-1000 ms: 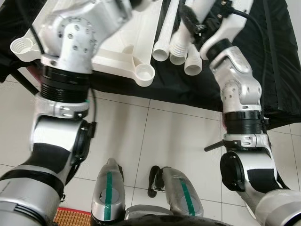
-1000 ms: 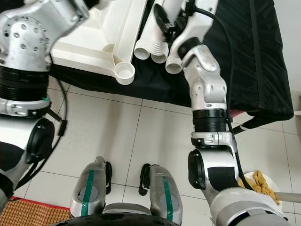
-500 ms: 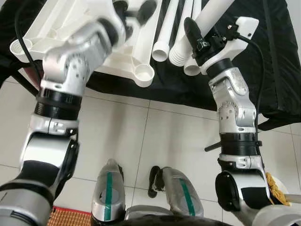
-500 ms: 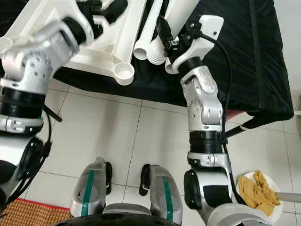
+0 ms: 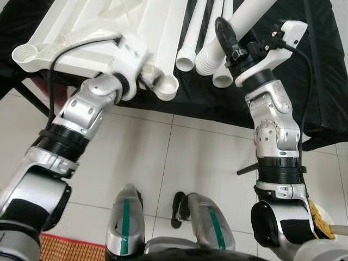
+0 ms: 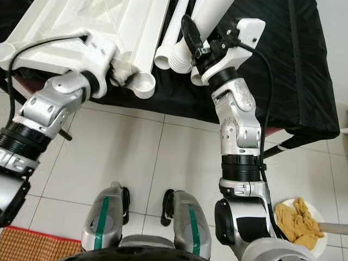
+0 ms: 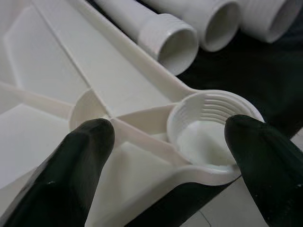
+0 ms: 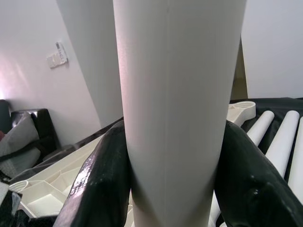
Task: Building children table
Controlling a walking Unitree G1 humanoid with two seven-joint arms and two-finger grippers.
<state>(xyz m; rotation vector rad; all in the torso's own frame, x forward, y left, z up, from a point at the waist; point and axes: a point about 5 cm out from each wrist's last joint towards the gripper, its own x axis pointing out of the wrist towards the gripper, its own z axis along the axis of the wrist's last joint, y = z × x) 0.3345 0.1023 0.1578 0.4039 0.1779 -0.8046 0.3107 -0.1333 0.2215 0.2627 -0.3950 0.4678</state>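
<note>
Now leg (image 8: 177, 118) between right hand (image 5: 239, 41) fingers

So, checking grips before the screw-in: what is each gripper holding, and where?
The right gripper clamps a white plastic table leg on its smooth shaft; the left gripper holds nothing.

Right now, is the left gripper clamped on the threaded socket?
No. The left gripper is open, its fingers straddling the tabletop's threaded socket.

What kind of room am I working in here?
Probably a room in a home: pale tiled floor, a dark sofa with a cushion by a white wall, and a work surface under black cloth holding the white plastic tabletop.
</note>
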